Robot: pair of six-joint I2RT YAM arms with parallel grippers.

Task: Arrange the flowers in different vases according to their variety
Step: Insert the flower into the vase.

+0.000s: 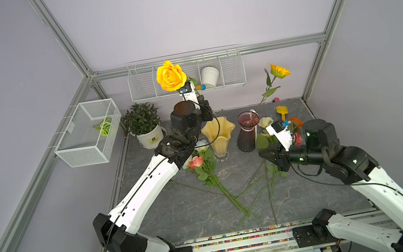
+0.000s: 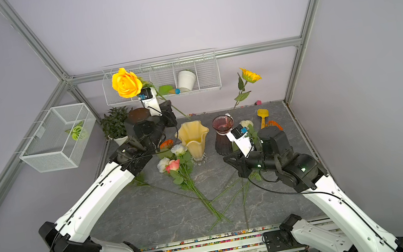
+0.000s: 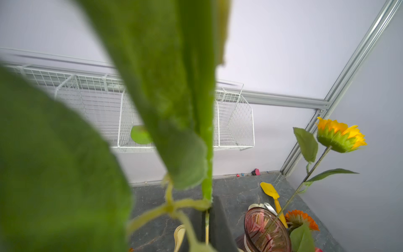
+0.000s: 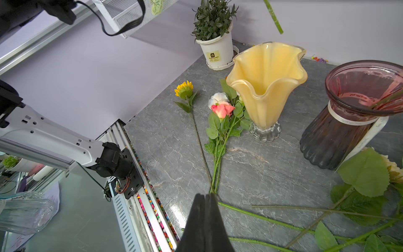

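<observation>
Rose (image 1: 170, 75), orange-yellow, on a long green stem: carried clear of the bench, with the bloom high above and behind the yellow vase (image 1: 219, 134), toward the back wall. The left fingers (image 3: 213, 211) are clamped on its stem below the leaves, and the wrist view shows the stem pinched between them. The cut end of the stem hangs just above the yellow vase's wavy rim, apart from it and not inside.

The yellow vase stands upright on the grey bench (image 1: 181, 212). The purple vase (image 1: 248, 131) stands upright just beside it on the right arm's side, not touching. One yellow sunflower (image 1: 279, 70) rises from the purple vase, its stem slanting away from the yellow vase toward the back corner.

A bunch of roses (image 1: 197, 161), pink and white, lies flat just beside the yellow vase's foot on the left arm's side, stems running toward the front. A small sunflower (image 4: 184, 89) lies beyond the bunch, farther from the yellow vase. A cream flower (image 1: 265, 122) and an orange flower (image 1: 296, 122) lie past the purple vase, well apart from the yellow vase.

The right fingers (image 4: 206, 196) are pressed together and hold nothing. They sit high over the bench in front of the purple vase, well above the stem ends of the bunch. They do not touch the stems.

A potted plant (image 1: 144, 124) stands behind the yellow vase, on the left arm's side.
</observation>
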